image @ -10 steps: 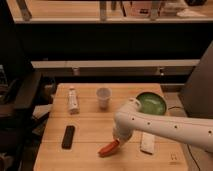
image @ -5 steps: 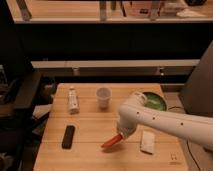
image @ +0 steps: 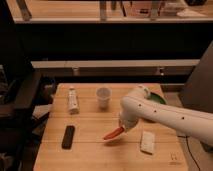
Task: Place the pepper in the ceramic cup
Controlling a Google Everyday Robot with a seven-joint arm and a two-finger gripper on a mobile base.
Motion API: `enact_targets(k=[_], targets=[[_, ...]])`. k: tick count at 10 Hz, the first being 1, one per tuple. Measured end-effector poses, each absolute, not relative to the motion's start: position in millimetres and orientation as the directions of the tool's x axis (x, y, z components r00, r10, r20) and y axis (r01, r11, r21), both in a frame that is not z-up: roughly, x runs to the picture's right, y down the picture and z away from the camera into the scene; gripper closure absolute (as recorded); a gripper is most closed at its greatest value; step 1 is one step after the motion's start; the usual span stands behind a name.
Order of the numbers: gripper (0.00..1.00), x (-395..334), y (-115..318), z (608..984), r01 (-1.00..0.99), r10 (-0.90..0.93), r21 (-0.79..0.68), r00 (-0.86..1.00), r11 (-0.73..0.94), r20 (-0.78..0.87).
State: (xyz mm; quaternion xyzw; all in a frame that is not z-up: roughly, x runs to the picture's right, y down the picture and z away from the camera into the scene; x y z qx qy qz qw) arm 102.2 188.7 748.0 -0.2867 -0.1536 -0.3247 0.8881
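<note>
The red-orange pepper hangs tilted, its point down-left, held at its upper right end by my gripper a little above the wooden table. The gripper is at the end of the white arm that reaches in from the right. The pale ceramic cup stands upright at the back middle of the table, apart from the pepper and behind and left of the gripper.
A black remote-like bar lies at the front left. A white bottle lies at the back left. A white packet lies at the front right. A green bowl shows behind the arm.
The pepper has been lifted off the table and carried a little up and toward the cup. The arm has risen with it.
</note>
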Motion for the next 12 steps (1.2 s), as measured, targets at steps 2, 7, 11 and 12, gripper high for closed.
enact_targets(k=[2,7,11,12], targets=[[1.00,109.1,174.1,747.8,0.657,-0.486,-0.412,0.749,0.631,0.450],[1.00,109.3,145.0,748.5,0.645,-0.484,-0.401,0.759,0.650,0.436],[1.00,114.6,117.0,754.8,0.634,-0.481,-0.393,0.768,0.666,0.422],[1.00,114.3,112.3,755.4,0.632,-0.480,-0.393,0.769,0.668,0.421]])
